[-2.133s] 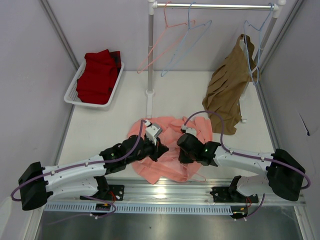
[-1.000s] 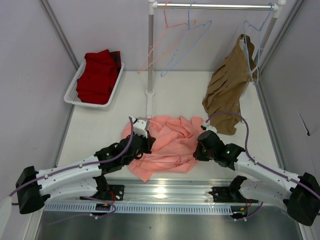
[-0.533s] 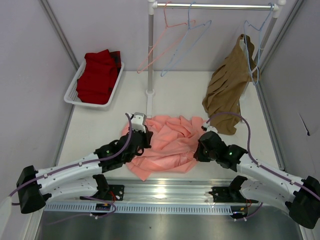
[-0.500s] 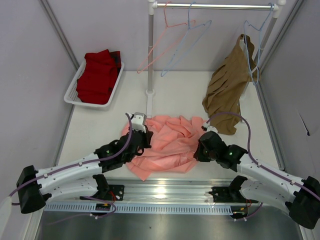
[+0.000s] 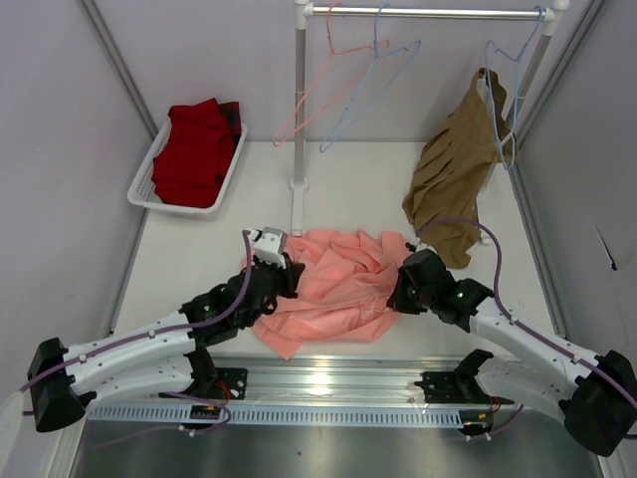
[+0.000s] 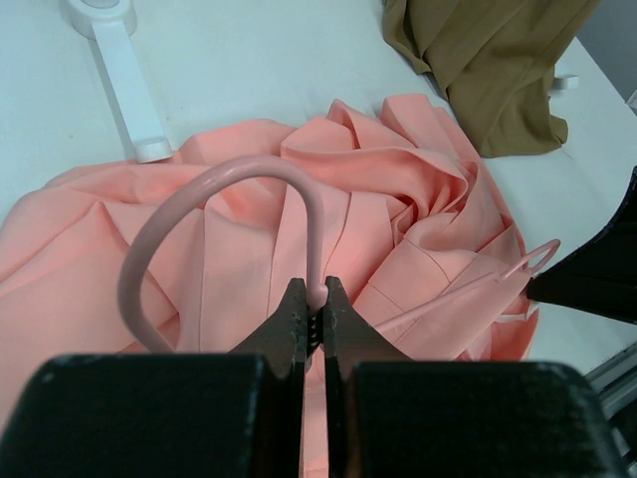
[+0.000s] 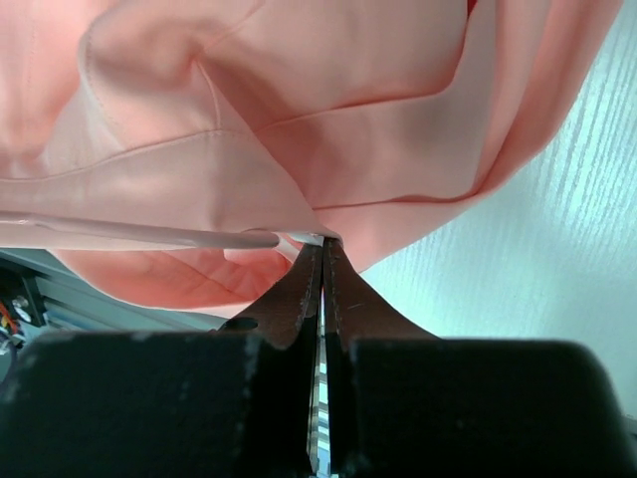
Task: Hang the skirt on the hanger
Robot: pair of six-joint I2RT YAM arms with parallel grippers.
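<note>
The salmon-pink skirt [image 5: 333, 284] lies crumpled on the white table between my two arms. My left gripper [image 5: 291, 271] is at its left edge. In the left wrist view it [image 6: 316, 294] is shut on the neck of the pink hanger's hook [image 6: 199, 194], which curves over the cloth. One thin hanger arm ends in a small loop [image 6: 542, 254] beside my right gripper. My right gripper [image 5: 395, 297] is at the skirt's right edge, shut [image 7: 321, 244] on the thin hanger wire. The rest of the hanger is hidden in the cloth.
At the back left a white basket [image 5: 139, 194] holds dark red cloth [image 5: 194, 149]. The rack's pole [image 5: 299, 100] and foot [image 5: 297, 214] stand behind the skirt. On its rail [image 5: 428, 13] hang another pink hanger [image 5: 304, 105], light-blue hangers [image 5: 373, 90] and a brown garment [image 5: 453, 174].
Both grippers moved apart from the skirt's middle to its left and right edges. In the last second the left one crept up-left and the right one barely shifted.
</note>
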